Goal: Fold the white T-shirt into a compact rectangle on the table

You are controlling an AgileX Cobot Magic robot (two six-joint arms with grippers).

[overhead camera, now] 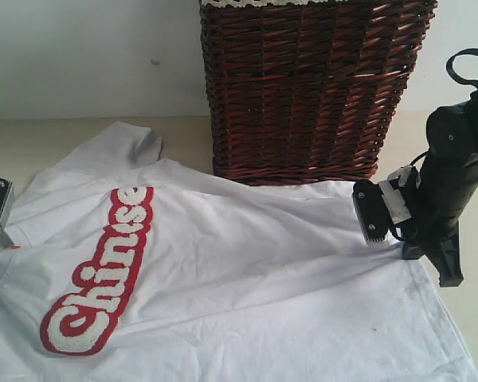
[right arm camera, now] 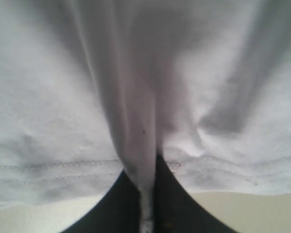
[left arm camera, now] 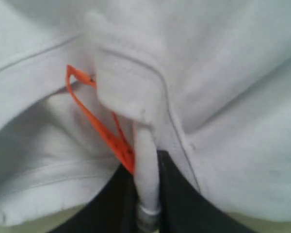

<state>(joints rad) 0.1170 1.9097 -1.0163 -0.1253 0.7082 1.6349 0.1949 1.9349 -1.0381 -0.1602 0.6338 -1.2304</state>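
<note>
- Pale worktop (overhead camera: 32, 139) carries it all.
- The white T-shirt (overhead camera: 247, 263) lies spread across it, red lettering up, in front of the wicker basket (overhead camera: 303, 87).
- Now the right hand (right arm camera: 145, 170), clamped on a hem fold.
- And the left hand (left arm camera: 145, 167), pinching the collar beside the orange tag (left arm camera: 99, 121).

- The white T-shirt (overhead camera: 247, 270) lies spread front-up on the table. It is wrinkled, with long creases across its body, and part of it runs past the near edge of the exterior view.
- Fuzzy white lettering (overhead camera: 99, 274) outlined in thick red crosses the chest and seems to read "Chinese".
- One short sleeve (overhead camera: 123, 143) lies flat on the far side.
- At the collar a narrow fold of cloth is pinched up beside the orange neck tag (left arm camera: 99, 124), a loose loop.
- At the stitched hem (right arm camera: 48, 167) another ridge of cloth is gathered up.
- The table (overhead camera: 32, 139) is pale cream, matte and flat, bare beyond the shirt's edges except for the wicker basket.
</note>
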